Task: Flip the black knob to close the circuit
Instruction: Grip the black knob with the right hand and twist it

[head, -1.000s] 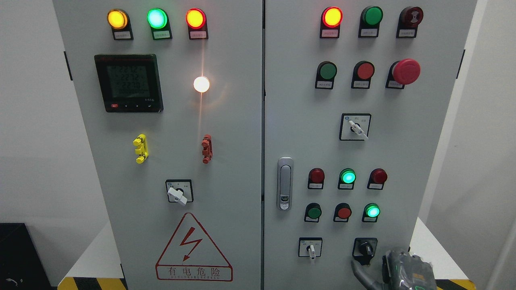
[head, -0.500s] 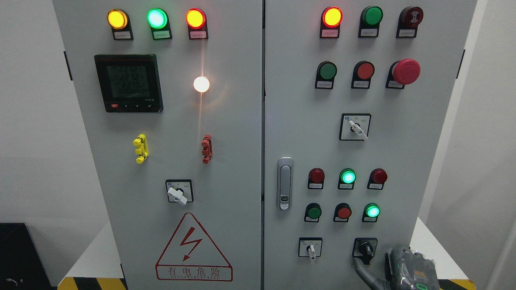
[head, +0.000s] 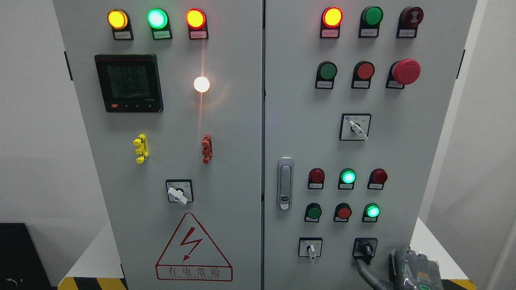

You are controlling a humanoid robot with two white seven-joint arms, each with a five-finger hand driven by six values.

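cabinet (head: pixel 242 169): grey, two doors, upright.
black knob (head: pixel 366 248): lower right of the right door, in a black square plate, handle tilted slightly off vertical.
right hand (head: pixel 407 270): enters at the bottom right corner, grey, wrapped in clear film, palm just right of and below the knob. one dark finger (head: pixel 365 272) reaches up-left, its tip touching or just under the knob's lower edge; cannot tell which. the other fingers are out of view, so how far they spread cannot be told; no grasp is visible.
white switch (head: pixel 311 248): left of the knob, handle pointing down.
green lamps (head: pixel 348 177): two lit above the knob, near red buttons.
meter (head: pixel 129 82): left door, upper part, digits lit.
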